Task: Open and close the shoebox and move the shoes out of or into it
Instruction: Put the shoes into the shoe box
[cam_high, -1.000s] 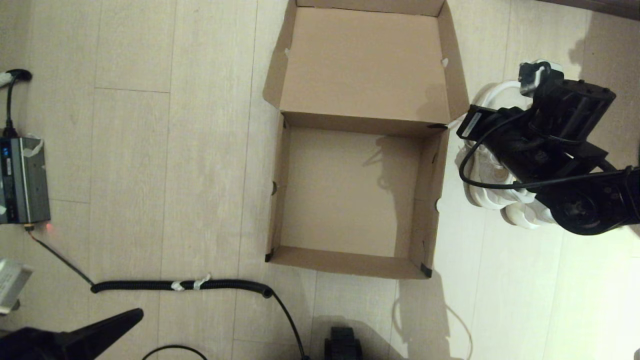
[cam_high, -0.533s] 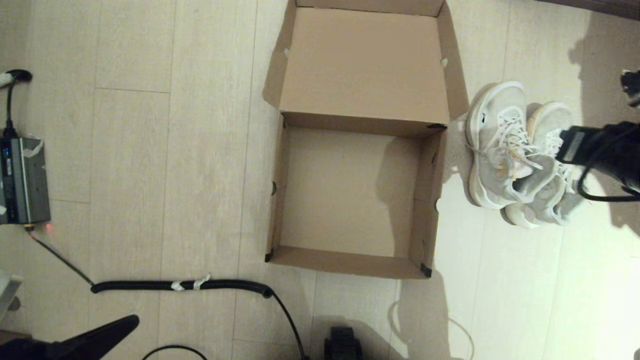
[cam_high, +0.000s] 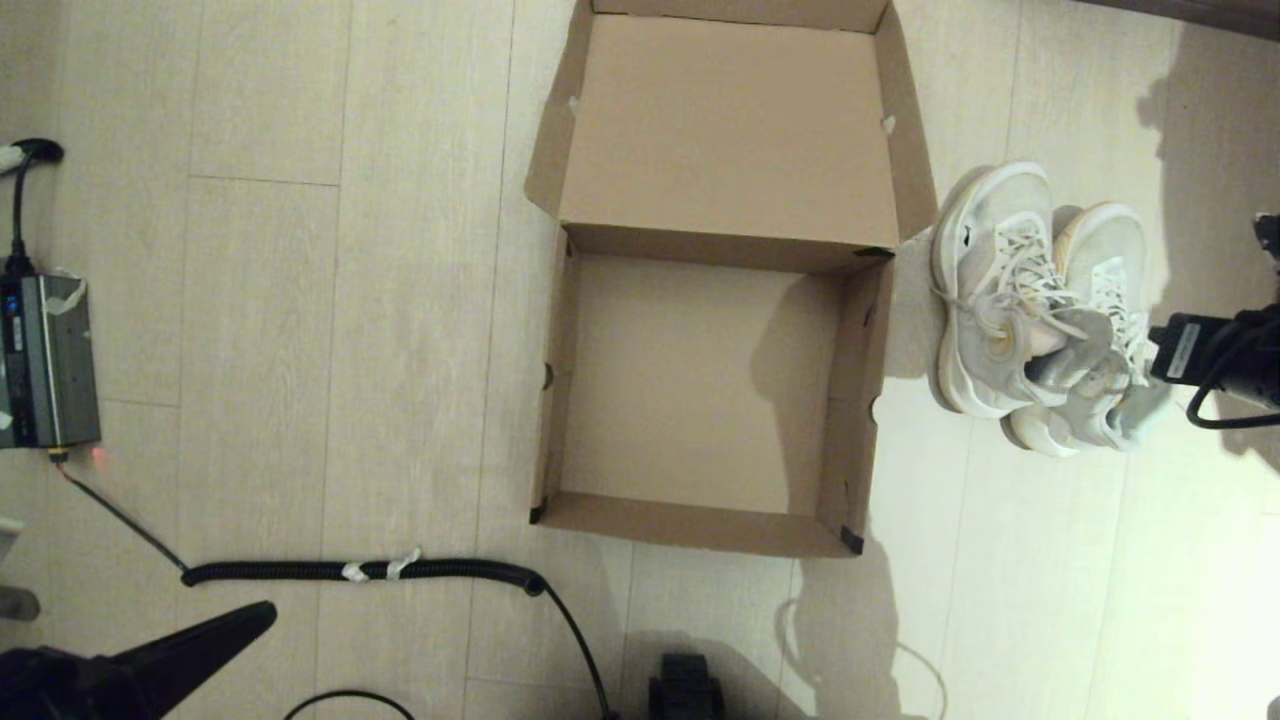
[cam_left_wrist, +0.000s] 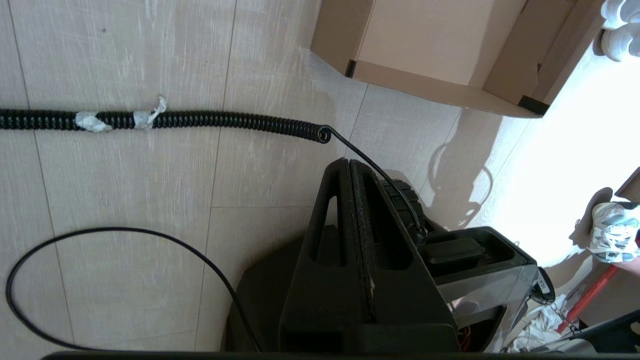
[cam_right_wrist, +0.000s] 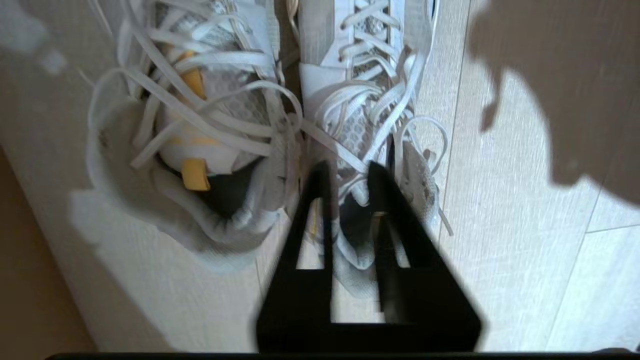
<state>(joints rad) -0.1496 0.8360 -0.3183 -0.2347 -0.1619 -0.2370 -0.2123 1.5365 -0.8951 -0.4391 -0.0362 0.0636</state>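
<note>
Here the shoebox (cam_high: 700, 380) is seen lying open on the floor (cam_high: 300, 300) with nothing inside, its lid folded back. Two shoes (cam_high: 1040, 310) are set side by side just beside its right wall. The right claw (cam_right_wrist: 347, 172) is held released over them; the left claw (cam_left_wrist: 350, 165) is parked, clenched.

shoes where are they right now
In the head view the shoes stand on the floor, right of the open, empty box, just outside its right wall.
</note>
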